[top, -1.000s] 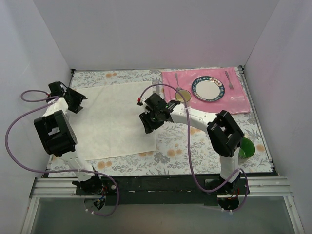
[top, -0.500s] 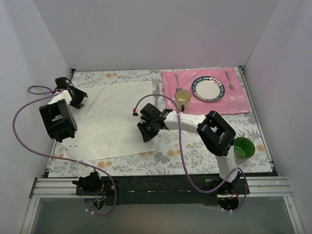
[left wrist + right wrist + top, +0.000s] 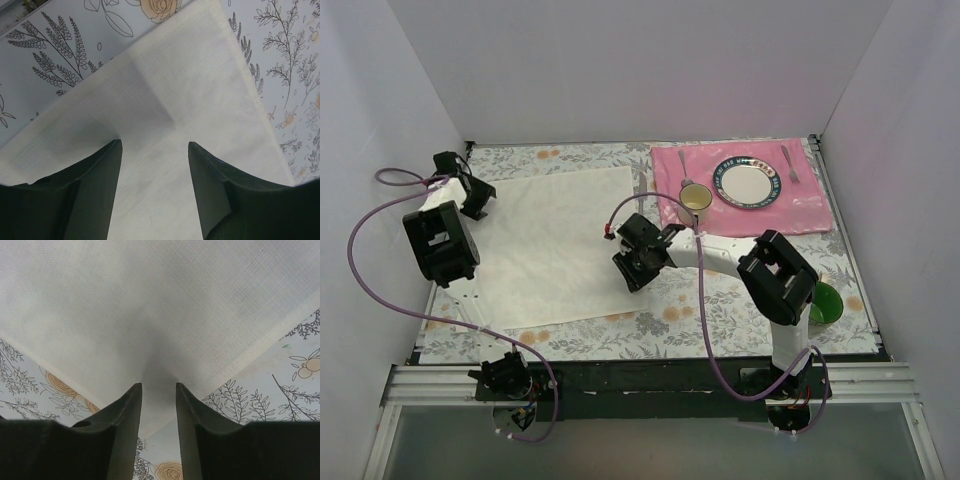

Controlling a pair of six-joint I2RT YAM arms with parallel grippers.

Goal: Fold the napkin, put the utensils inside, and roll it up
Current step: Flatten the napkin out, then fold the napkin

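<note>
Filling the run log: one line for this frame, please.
phase: pre-fold | napkin: flat, unfolded | left claw: open over far-left corner | right claw: open over near-right corner

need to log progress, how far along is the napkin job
Nothing looks done yet: the napkin lies flat, unfolded. In hand: the left claw hangs open over its far left corner and the right claw open over its near right corner, neither pinching cloth that I can see. Left: the fold, bringing the utensils from beside the plate on the pink placemat, then the roll.
</note>
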